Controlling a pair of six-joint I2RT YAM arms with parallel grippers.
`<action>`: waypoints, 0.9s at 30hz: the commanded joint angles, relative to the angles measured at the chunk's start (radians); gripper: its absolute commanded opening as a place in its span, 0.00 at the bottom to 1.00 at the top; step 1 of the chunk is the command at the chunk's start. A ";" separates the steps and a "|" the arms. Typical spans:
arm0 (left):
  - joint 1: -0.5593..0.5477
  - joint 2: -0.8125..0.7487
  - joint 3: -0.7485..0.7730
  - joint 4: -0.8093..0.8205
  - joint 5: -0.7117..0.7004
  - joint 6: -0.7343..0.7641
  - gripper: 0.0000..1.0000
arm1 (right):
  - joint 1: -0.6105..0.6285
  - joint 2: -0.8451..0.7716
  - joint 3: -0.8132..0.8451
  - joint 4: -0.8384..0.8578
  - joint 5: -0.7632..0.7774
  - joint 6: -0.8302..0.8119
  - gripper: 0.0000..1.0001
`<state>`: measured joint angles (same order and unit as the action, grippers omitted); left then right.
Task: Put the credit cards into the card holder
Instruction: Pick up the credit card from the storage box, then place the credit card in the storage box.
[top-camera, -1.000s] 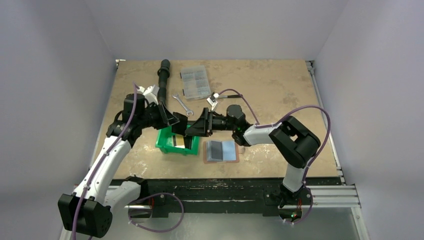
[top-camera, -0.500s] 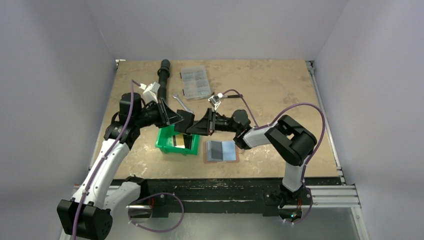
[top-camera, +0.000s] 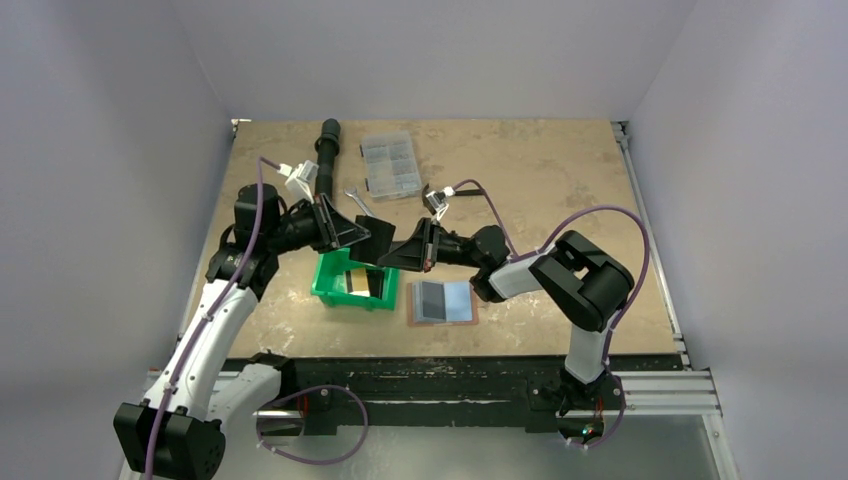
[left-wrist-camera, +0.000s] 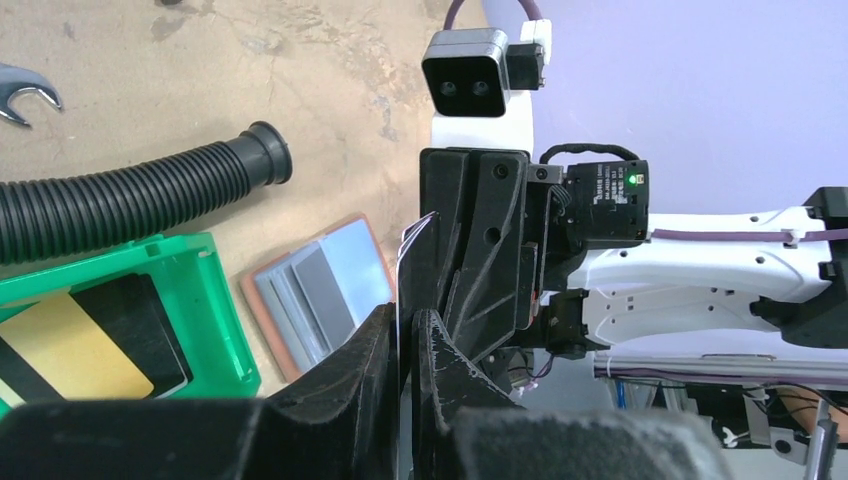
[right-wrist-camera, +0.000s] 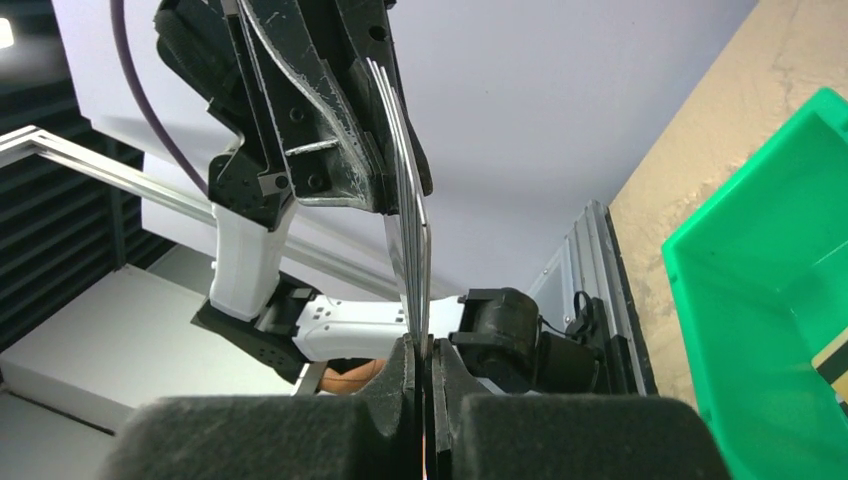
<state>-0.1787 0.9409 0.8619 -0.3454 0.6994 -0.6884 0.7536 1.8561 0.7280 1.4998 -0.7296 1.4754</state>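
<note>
A thin stack of dark credit cards (top-camera: 378, 240) hangs in the air above the green bin (top-camera: 330, 291), held from both sides. My left gripper (top-camera: 360, 234) is shut on one edge; its wrist view shows the cards (left-wrist-camera: 399, 275) edge-on between its jaws (left-wrist-camera: 405, 325). Opposite it, my right gripper (top-camera: 392, 257) is shut on the other edge, where the cards (right-wrist-camera: 405, 200) fan slightly above its fingertips (right-wrist-camera: 422, 345). The card holder (top-camera: 442, 301) lies open and flat just right of the bin, grey-blue pockets up, also in the left wrist view (left-wrist-camera: 320, 290).
A yellow-and-black card (left-wrist-camera: 70, 345) lies in the green bin (left-wrist-camera: 205, 300). Behind the bin are a black corrugated hose (top-camera: 328, 150), a wrench (top-camera: 365, 205) and a clear compartment box (top-camera: 391, 165). The table's metal rail (top-camera: 650, 385) runs along the near edge.
My right gripper has shut on the cards that my left gripper holds. Both grippers and the cards have risen a little above the bin.
</note>
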 joint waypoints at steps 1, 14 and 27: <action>0.005 -0.018 0.004 0.064 0.039 -0.037 0.00 | 0.004 -0.006 0.005 0.098 -0.011 -0.009 0.00; 0.012 0.035 -0.076 -0.069 -0.113 0.002 0.00 | 0.002 0.043 0.057 -0.040 -0.017 -0.081 0.00; 0.055 0.086 -0.167 -0.040 -0.138 0.036 0.11 | 0.002 0.136 0.096 -0.093 -0.028 -0.104 0.00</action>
<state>-0.1375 1.0176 0.7235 -0.3557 0.5983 -0.6876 0.7547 1.9965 0.7757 1.3525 -0.7635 1.4151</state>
